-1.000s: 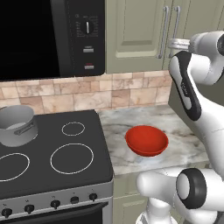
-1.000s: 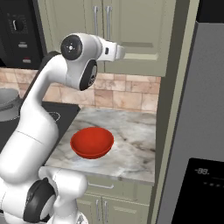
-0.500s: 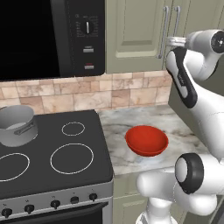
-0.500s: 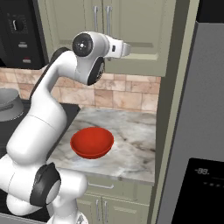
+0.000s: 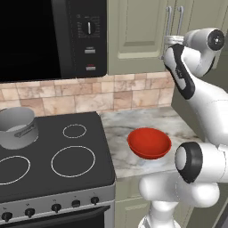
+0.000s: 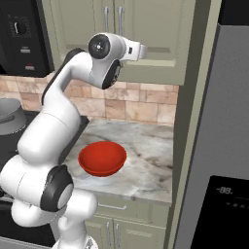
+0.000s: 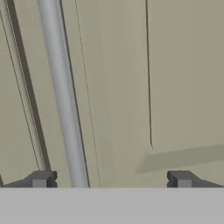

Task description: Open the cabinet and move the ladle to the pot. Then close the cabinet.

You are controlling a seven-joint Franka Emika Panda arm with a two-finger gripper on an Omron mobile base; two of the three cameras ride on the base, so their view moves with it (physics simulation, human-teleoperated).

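The cabinet (image 6: 151, 29) has both doors shut, and its pale olive face (image 7: 118, 87) is close in front of the hand. The right door's silver bar handle (image 7: 63, 96) runs upright between the fingertips (image 7: 41, 179), nearer the left one and untouched. My gripper (image 7: 111, 180) is open with nothing in it. In the base views the hand (image 6: 138, 50) is raised to the lower part of the doors, by the two handles (image 5: 168, 22). The grey pot (image 5: 17, 127) stands on the stove's back left burner. The ladle is hidden.
A red bowl (image 5: 149, 142) sits on the marble counter (image 6: 146, 146) right of the black stove (image 5: 62, 156). A microwave (image 5: 53, 35) hangs over the stove. The grey fridge (image 6: 219, 121) walls off the right side.
The arm has pushed the hand closer to the cabinet doors and a little to the left. The jaws stayed open.
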